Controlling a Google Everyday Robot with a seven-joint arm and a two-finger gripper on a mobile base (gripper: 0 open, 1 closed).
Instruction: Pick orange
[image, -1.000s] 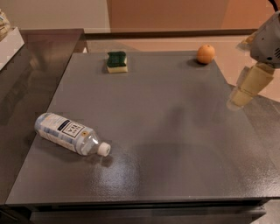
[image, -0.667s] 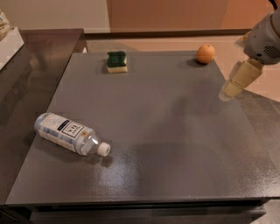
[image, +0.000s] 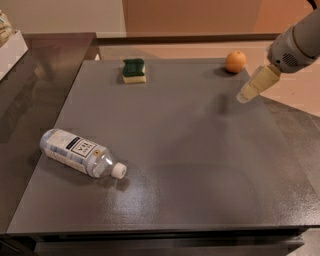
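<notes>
The orange (image: 235, 61) is a small round fruit resting near the far right corner of the dark grey table (image: 175, 150). My gripper (image: 249, 91) comes in from the upper right on a grey arm and hangs above the table's right side. It is a short way in front of the orange and slightly to its right, not touching it. It holds nothing that I can see.
A green-topped sponge (image: 134, 70) lies at the far middle-left of the table. A clear water bottle (image: 80, 152) with a white cap lies on its side at the near left. A dark counter (image: 30, 90) adjoins the table on the left.
My gripper has moved left and farther back over the table, closer to the orange. The orange, sponge and bottle have not moved.
</notes>
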